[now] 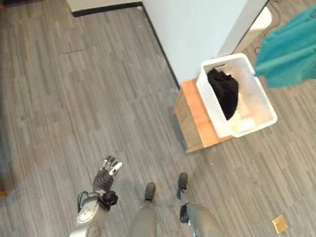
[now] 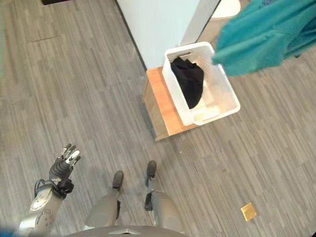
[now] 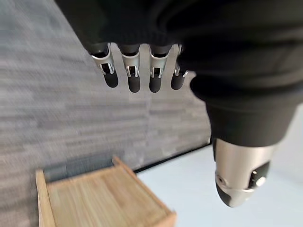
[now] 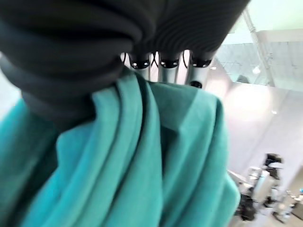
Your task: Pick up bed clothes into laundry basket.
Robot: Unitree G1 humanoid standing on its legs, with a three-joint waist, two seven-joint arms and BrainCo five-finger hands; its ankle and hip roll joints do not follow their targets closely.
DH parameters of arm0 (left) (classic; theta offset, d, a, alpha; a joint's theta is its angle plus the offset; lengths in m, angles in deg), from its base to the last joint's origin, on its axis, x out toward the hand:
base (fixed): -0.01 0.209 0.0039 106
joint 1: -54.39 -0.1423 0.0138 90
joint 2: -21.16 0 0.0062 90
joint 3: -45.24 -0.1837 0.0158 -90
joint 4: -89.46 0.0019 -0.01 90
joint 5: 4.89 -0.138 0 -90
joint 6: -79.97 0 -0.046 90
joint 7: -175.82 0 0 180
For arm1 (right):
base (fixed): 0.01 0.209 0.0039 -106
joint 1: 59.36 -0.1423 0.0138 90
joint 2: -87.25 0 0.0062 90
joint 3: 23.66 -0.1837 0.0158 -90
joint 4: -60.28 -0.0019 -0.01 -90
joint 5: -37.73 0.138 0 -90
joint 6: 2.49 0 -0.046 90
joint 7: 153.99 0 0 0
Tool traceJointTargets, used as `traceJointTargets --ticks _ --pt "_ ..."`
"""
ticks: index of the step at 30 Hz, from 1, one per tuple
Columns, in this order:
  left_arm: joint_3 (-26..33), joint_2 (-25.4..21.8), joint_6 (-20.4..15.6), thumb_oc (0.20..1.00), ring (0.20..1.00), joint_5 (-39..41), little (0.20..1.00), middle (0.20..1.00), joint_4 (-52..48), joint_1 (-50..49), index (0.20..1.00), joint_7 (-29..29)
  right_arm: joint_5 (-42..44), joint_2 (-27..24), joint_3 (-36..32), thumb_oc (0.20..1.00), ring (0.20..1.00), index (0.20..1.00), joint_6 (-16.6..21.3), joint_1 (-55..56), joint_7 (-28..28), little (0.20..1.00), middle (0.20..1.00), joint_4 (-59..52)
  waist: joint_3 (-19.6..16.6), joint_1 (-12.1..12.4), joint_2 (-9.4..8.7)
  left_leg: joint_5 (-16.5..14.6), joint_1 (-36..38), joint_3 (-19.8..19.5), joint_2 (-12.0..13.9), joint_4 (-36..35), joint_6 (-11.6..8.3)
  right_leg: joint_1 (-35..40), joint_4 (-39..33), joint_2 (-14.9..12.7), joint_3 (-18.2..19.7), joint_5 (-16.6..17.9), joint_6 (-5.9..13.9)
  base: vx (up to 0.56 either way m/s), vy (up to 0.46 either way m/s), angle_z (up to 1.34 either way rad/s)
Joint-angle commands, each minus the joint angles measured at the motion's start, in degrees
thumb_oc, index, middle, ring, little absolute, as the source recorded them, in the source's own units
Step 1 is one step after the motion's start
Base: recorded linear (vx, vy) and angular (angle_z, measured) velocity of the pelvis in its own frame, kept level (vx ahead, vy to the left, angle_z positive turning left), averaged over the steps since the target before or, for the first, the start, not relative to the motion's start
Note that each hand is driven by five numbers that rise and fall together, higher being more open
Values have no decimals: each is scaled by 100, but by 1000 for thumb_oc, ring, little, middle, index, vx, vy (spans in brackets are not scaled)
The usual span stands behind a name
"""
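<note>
A teal cloth (image 1: 289, 49) hangs in the air at the upper right, just beyond and above the white laundry basket (image 1: 210, 106). In the right wrist view my right hand (image 4: 166, 65) has this teal cloth (image 4: 142, 165) bunched against its fingers, which close on it. The basket rests tilted on a low wooden stand (image 1: 197, 118) and holds a black garment (image 1: 224, 91). My left hand (image 1: 107, 173) is low at the lower left over the floor, fingers straight and holding nothing. The left wrist view shows the same fingers (image 3: 134, 71) with the stand (image 3: 104, 194) beyond.
A pale wall (image 1: 197, 29) with a dark skirting strip rises right behind the stand. A small yellow square (image 1: 279, 223) lies on the grey plank floor at the lower right. A white rounded object (image 1: 261, 19) sits by the wall's far corner.
</note>
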Motion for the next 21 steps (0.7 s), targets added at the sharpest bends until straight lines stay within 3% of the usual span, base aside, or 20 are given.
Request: traceJointTargets --ticks 1,11,13,15,21 --pt "164 -336 -125 1000 1000 3 1000 1000 -707 127 1000 95 -234 -227 -44 200 200 200 -297 -496 -388 200 200 204 149 -4 -16 564 -338 368 185 -267 -61 460 80 -180 -166 -686 364 -19 -33 9" --pt "81 -322 -179 1000 1000 -75 1000 1000 -899 277 1000 -50 -172 -61 -7 200 200 200 -337 -499 -427 200 200 372 424 43 -76 657 -654 283 230 -267 -125 179 80 -152 -233 -636 361 -14 -10 6" --pt "152 -298 -195 1000 1000 -108 1000 1000 -923 289 1000 -96 -177 -122 -191 200 200 200 -366 -345 -452 200 200 214 480 44 -81 687 -767 252 234 -267 -144 82 80 -155 -255 -623 362 -25 -49 0" --pt "246 -199 -201 1000 1000 -162 1000 1000 -882 271 1000 -173 -171 -275 -865 200 200 200 -407 315 -482 200 200 -246 630 23 -34 740 -984 214 244 -267 -211 -99 80 -172 -307 -613 359 -29 -39 11" --pt "303 -80 -261 1000 1000 -168 1000 1000 -879 369 1000 -360 147 -95 -1595 200 200 200 -323 1109 -486 200 200 -648 860 32 27 801 -1229 155 244 -267 -250 -322 80 -144 -318 -568 363 -32 -36 10"
